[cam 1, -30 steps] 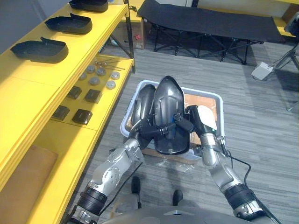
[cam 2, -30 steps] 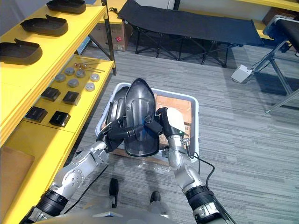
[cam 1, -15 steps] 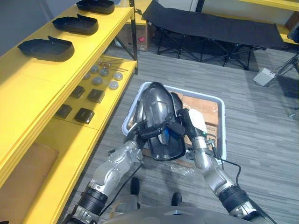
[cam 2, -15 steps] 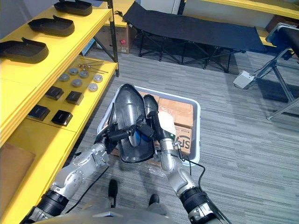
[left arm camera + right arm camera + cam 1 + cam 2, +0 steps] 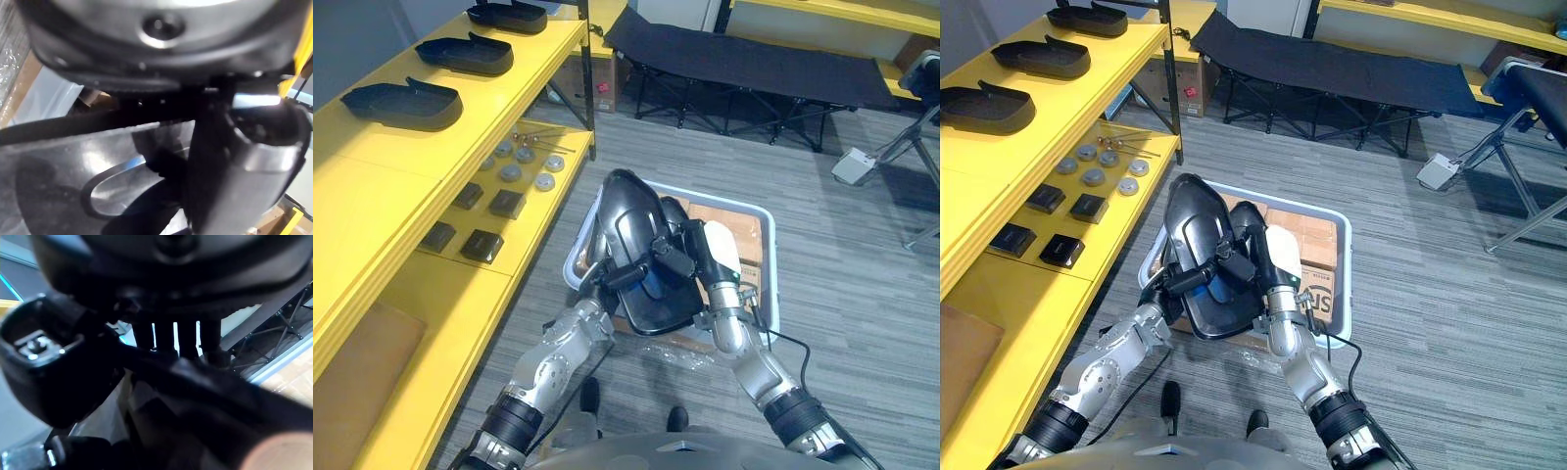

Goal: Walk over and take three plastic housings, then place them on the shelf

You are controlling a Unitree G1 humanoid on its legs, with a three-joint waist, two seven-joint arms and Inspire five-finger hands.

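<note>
Over the white bin [image 5: 770,274], both hands hold up a glossy dark plastic housing [image 5: 628,227], its hollow side facing me and its tip leaning left. My left hand [image 5: 607,279] grips the lower left rim, one finger lying across the inside. The left wrist view has the thumb [image 5: 254,161] pressed against the housing's shiny surface [image 5: 58,161]. My right hand [image 5: 700,257] is curled round the right rim, and its fingers [image 5: 166,335] hook over the edge. Three more dark housings [image 5: 401,103] [image 5: 465,54] [image 5: 507,15] lie in a row on the yellow top shelf [image 5: 372,186].
Cardboard boxes [image 5: 744,230] lie in the bin. The lower yellow shelf holds round metal discs [image 5: 514,168] and dark square blocks [image 5: 480,245]. A black folding cot [image 5: 754,64] stands at the back, with a white box [image 5: 854,164] on the grey floor at the right.
My left hand's fingers have curled onto the housing. The housing has swung left and tilted, while the view itself has shifted a little.
</note>
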